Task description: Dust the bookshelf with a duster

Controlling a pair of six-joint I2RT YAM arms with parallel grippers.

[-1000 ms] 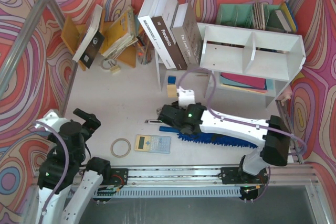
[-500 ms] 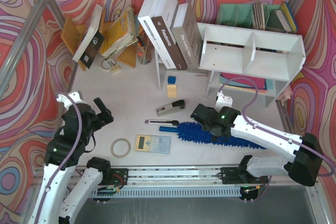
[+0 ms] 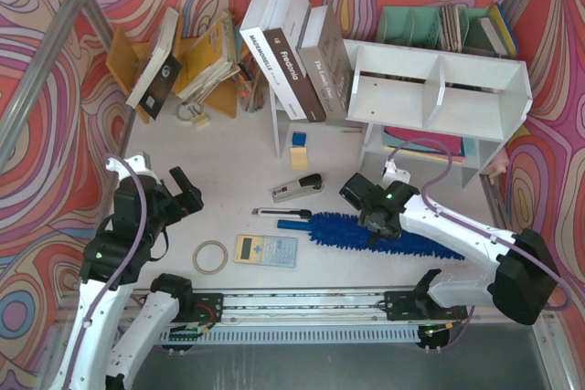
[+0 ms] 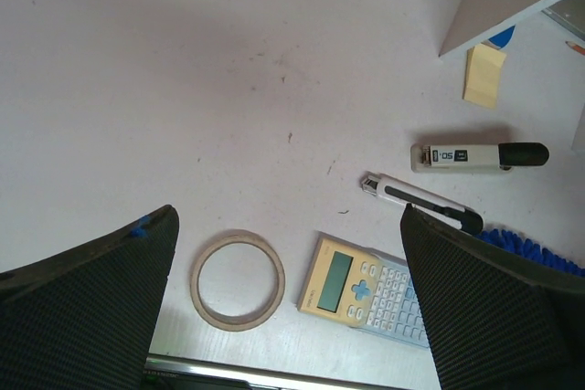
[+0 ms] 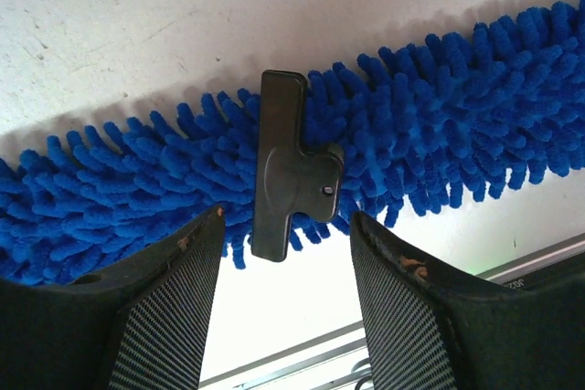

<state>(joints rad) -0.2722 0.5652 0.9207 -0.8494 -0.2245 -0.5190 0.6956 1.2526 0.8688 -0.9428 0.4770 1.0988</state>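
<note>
The bright-blue fluffy duster (image 3: 343, 227) lies flat on the table in front of the white bookshelf (image 3: 439, 89), its slim handle (image 3: 294, 224) pointing left. My right gripper (image 3: 370, 216) hangs right over the middle of its head. In the right wrist view the duster (image 5: 439, 148) crosses the frame, and a dark grey plastic tab (image 5: 288, 171) lies on its chenille. The right gripper (image 5: 285, 216) is open, one finger on each side of that tab, gripping nothing. My left gripper (image 3: 183, 194) hovers wide open over the bare table at the left (image 4: 288, 212).
A tape ring (image 4: 238, 279), calculator (image 4: 366, 289), utility knife (image 4: 420, 200), stapler (image 4: 480, 154) and yellow sticky notes (image 4: 484, 75) lie left of the duster. Behind stand leaning books (image 3: 292, 47), an orange rack (image 3: 196, 61) and a teal organiser (image 3: 430, 25).
My right arm swung from the handle end rightwards to above the duster's middle, and its jaws narrowed somewhat. The left arm moved right and reached a little forward.
</note>
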